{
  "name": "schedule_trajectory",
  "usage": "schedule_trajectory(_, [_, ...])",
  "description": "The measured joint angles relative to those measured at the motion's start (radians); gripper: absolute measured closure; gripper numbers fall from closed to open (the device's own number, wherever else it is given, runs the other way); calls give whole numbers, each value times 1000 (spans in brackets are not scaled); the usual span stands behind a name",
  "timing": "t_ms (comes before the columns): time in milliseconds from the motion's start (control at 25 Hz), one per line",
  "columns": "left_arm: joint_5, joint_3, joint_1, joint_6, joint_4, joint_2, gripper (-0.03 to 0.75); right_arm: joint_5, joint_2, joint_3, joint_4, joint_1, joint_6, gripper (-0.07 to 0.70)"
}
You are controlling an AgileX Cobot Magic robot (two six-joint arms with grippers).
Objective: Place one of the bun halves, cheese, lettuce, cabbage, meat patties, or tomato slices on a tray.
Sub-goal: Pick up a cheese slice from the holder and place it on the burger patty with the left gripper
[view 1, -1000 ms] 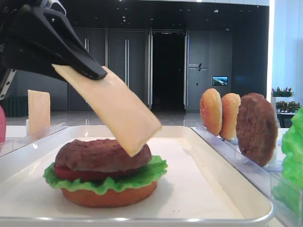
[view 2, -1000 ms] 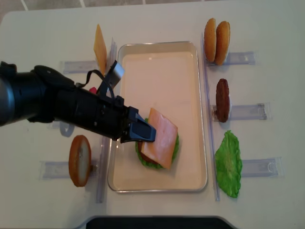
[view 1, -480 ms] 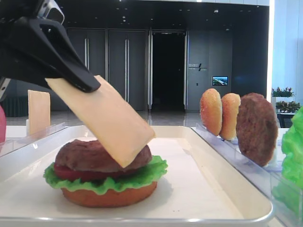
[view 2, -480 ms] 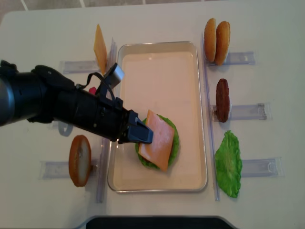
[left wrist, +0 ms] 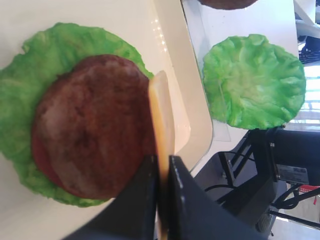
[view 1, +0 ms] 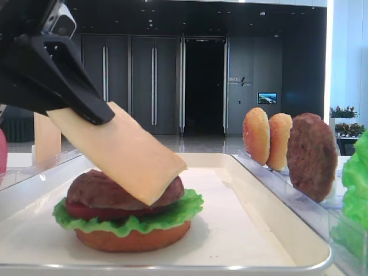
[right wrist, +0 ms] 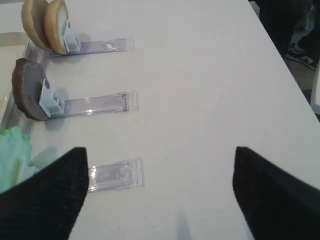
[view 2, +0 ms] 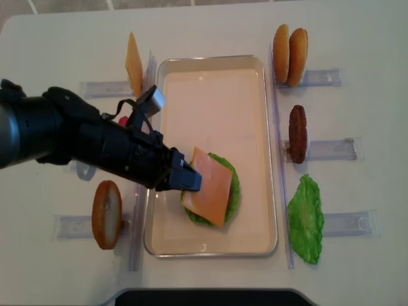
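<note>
1. Count: two thin pale yellow-orange square cheese slices – one held [view 2: 207,187], one spare standing on edge [view 2: 133,64] at the far left. Three round golden bun halves on racks: a pair [view 2: 290,55] far right, one [view 2: 106,214] near left. One brown patty on edge [view 2: 297,134] in a rack on the right, one loose green lettuce leaf [view 2: 306,218] near right.
2. Large white rectangular tray with raised rim [view 2: 255,242] sits mid-table. On it, near half: a stack of bun base [view 1: 133,238], ruffled lettuce [view 1: 172,214], red tomato slice [view 1: 80,210], brown patty [view 1: 100,190].
3. Left black gripper [view 2: 182,180] is pinched on the held slice's left edge.
4. Held slice is tilted: high at the gripper, sloping down to the right, its lower part resting on the stack's patty. In the top view it covers most of the stack.
5. Right gripper [right wrist: 160,187]: fingers spread wide, nothing between them, over bare table on the right beside the clear racks.
6. Room: far half of the tray is bare; the stack sits well inside the rim.
</note>
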Motion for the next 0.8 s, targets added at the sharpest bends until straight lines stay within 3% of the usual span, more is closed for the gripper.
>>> schedule_trajectory(440, [-58, 0, 0, -1, 7, 0, 693, 0, 0, 0, 0, 0, 0, 44])
schedule_trajectory(800, [-68, 0, 0, -1, 9, 0, 693, 0, 0, 0, 0, 0, 0, 44])
